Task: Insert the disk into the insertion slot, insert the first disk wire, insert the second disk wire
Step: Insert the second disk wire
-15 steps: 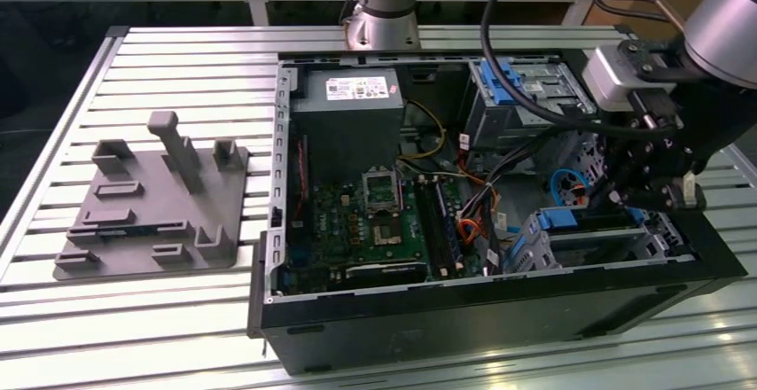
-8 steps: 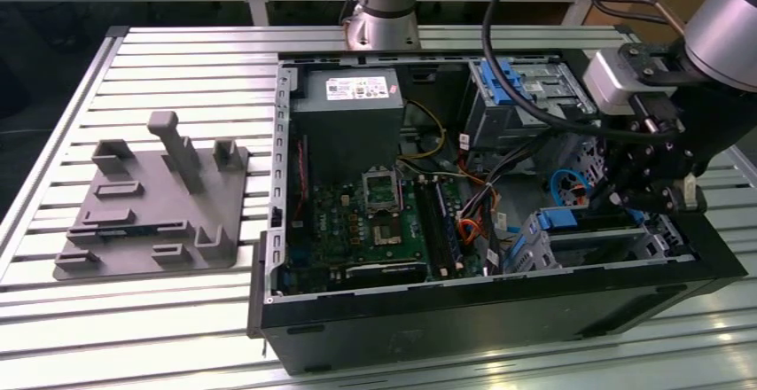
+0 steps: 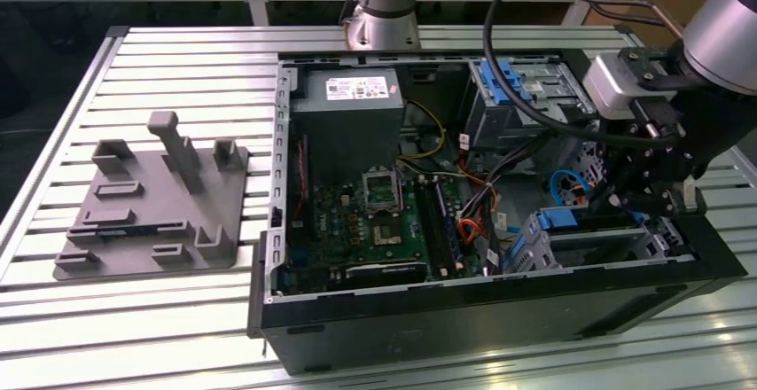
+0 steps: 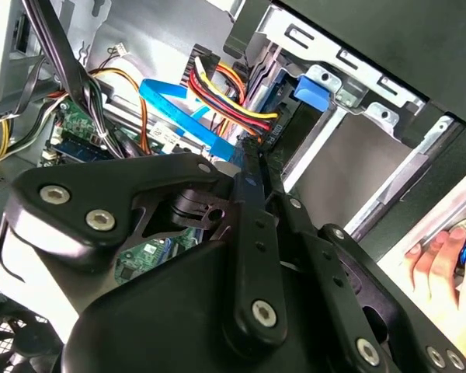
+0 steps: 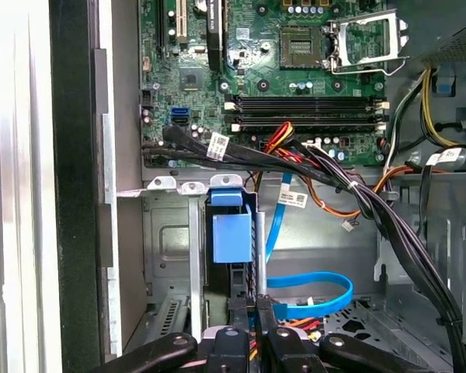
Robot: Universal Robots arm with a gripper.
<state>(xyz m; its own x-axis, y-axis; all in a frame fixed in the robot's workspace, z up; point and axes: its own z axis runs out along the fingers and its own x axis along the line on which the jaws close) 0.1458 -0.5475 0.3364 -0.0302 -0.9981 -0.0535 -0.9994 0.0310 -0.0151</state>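
The disk sits in the insertion slot (image 3: 597, 250), the low silver cage at the front corner of the open computer case on the exterior view's right. The disk's blue carrier (image 3: 548, 222) shows at the cage mouth, and its blue tab (image 5: 231, 237) (image 4: 311, 89) appears in both wrist views. My gripper (image 3: 633, 204) hangs just over the cage. Its black fingers (image 5: 251, 311) (image 4: 252, 151) are drawn together at the disk's edge. A flat blue wire (image 5: 318, 286) (image 4: 185, 115) and a red-yellow-orange wire bundle (image 4: 233, 85) both end right there. Anything pinched between the fingers is hidden.
A taller cage with a blue latch (image 3: 515, 75) stands behind the low one. The motherboard (image 3: 378, 222) and power supply (image 3: 347, 97) fill the case. Black cables (image 5: 373, 210) cross above the slot. A grey fixture (image 3: 154, 204) lies on the table. A hand (image 4: 443, 260) rests beside the case.
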